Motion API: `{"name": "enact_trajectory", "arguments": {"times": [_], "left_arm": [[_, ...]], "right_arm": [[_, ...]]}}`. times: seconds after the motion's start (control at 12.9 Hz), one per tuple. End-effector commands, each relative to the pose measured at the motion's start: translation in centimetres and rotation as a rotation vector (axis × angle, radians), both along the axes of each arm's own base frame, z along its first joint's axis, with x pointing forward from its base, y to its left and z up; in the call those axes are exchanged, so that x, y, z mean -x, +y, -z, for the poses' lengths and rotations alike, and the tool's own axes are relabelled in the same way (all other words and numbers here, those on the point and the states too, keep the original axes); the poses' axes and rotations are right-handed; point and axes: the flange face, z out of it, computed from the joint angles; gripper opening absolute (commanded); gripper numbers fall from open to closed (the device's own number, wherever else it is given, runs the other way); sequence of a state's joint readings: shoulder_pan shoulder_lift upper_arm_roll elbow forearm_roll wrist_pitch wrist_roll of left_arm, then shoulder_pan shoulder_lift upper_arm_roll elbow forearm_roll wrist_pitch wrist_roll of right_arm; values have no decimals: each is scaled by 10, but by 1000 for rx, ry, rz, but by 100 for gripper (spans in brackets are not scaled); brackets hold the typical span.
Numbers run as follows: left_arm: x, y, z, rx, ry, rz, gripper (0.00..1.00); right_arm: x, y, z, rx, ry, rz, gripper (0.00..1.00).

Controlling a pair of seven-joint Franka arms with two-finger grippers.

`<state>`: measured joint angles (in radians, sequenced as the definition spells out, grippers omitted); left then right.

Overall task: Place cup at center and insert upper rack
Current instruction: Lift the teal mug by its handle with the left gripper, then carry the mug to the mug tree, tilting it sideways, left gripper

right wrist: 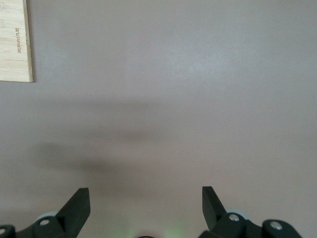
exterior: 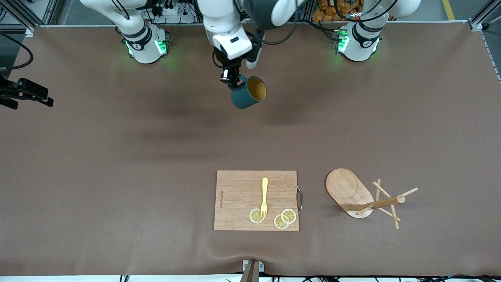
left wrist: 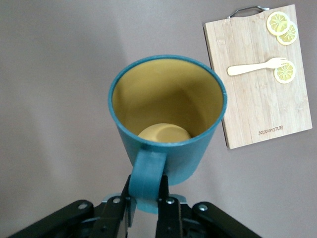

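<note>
Left pincer (left wrist: 146,201) clamped on cup (left wrist: 167,119) handle – aloft over table, right pincer (right wrist: 146,206) spread wide, waiting

Big brown mat (exterior: 117,156) covers whole table, bit wrinkled along edge nearest front camera. Aluminium frame posts (exterior: 483,17) at corners by robot bases. Cables (exterior: 168,8) and power strip bunched up past table edge, orange stuff (exterior: 332,9) piled there too. Grey floor with yellow stripe (exterior: 449,8). Soft even light overhead, blurry shadows on mat.
</note>
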<state>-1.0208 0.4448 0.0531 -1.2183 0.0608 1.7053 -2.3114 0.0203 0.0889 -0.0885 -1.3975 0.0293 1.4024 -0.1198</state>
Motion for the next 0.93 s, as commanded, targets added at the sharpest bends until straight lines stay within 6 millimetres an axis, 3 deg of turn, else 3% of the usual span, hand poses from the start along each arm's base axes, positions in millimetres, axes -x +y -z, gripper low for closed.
{"name": "enact_trajectory", "arguments": {"times": [0.0,0.23,0.7,0.85], "left_arm": [[-14,40,-29,76,58,29,0],[-44,78,-52,165,110,46,0],[-106,145,-56,303,201,83,0],[-132,180,-58,373,233,97,0]], "right_arm": [[0,0,-6,-9,-8,15,100],[0,0,-6,-9,-8,15,100],[0,1,-6,-9,-11,12,100],[-1,2,-5,-9,-9,11,100]]}}
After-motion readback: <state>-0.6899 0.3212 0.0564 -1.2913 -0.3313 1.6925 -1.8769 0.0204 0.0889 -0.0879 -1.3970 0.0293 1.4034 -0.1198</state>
